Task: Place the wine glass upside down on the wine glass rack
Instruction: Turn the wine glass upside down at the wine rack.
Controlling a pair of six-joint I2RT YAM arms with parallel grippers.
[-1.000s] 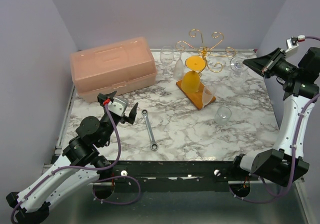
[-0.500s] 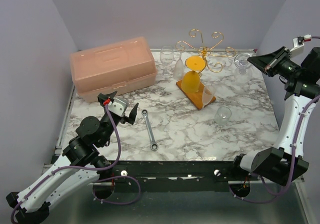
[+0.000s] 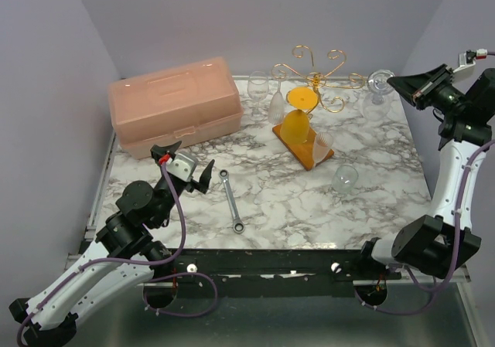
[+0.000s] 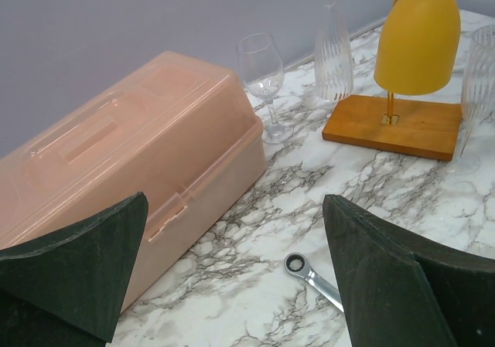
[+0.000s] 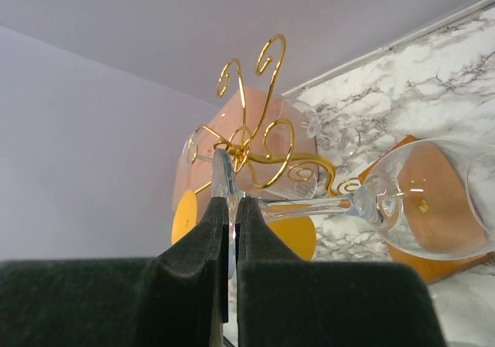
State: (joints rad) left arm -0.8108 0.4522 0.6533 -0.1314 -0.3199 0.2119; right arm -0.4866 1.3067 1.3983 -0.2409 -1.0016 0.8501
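My right gripper [image 3: 408,89] is shut on the foot of a clear wine glass [image 3: 379,82], held in the air at the back right, just right of the wine glass rack [image 3: 317,72]. In the right wrist view the pads [image 5: 207,231] pinch the foot's edge; the wine glass [image 5: 437,208] hangs upside down with its stem upright. The rack's gold scrolls [image 5: 259,123] stand close behind the foot. An orange glass [image 3: 296,124] hangs upside down over the rack's orange-brown base [image 3: 291,145]. My left gripper [image 3: 186,163] hovers open and empty at the front left.
A pink toolbox [image 3: 174,103] fills the back left. A wrench [image 3: 231,200] lies at the front centre. One clear glass [image 3: 346,177] stands upright right of the base. An upright wine glass [image 3: 257,90] stands left of the rack, and a ribbed glass [image 3: 276,106] hangs upside down from the rack's left arm.
My right gripper has carried the wine glass up and towards the back right, away from the rack's right arm. The left arm has not moved.
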